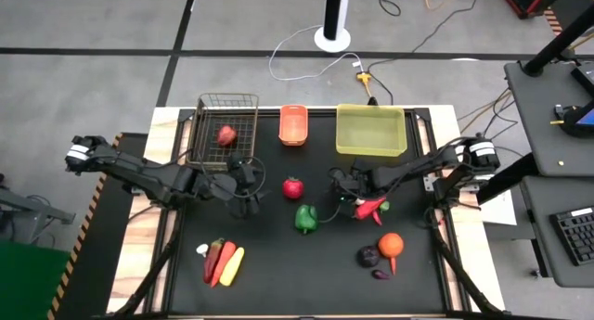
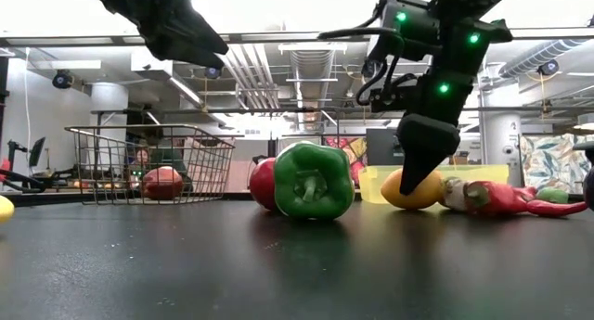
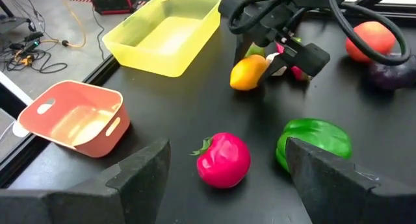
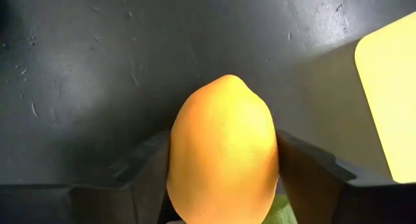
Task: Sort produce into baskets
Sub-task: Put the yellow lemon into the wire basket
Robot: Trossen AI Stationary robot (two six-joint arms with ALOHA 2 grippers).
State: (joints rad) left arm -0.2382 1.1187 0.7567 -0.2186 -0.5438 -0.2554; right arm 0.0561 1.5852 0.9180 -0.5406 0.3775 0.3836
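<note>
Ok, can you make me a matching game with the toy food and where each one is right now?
Things:
1. red apple
2. lemon
3. green pepper
4. orange

Places:
A. between the right gripper fingers
B. on the table, next to the purple eggplant
C. inside the wire basket
D. on the table, just below the red tomato in the high view

Pairs: 1-C, 2-A, 3-D, 4-B

bright ceiling lights backlight the low view; black table (image 2: 278, 264) shows soft glare, arms silhouetted
</note>
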